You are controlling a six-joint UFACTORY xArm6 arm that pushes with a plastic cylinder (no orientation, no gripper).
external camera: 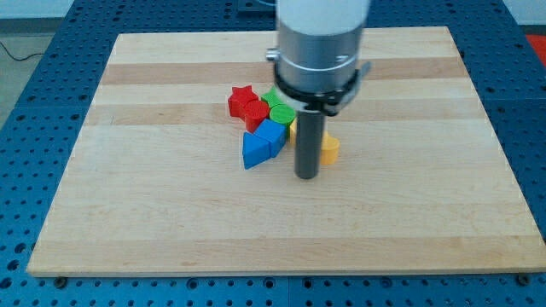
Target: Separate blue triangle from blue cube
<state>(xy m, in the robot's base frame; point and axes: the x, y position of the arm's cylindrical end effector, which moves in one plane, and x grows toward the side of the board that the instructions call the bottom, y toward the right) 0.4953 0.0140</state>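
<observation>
Two blues (255,150) (272,134) touching, left of my tip (306,176).

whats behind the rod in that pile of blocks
A yellow block pokes out on the view's right of my tip. Its shape and the rest behind the rod are hidden.

I count two blue blocks at the middle of the wooden board (171,222): one blue triangle (253,152) and one blue cube (271,132) touching it. Two red blocks sit together: one red star (241,100) and one other red block (256,114). Two green blocks show: one green cylinder (282,113), one partly hidden green block (271,96). One yellow block (329,149) shows clearly. One rod, my tip (306,176).
</observation>
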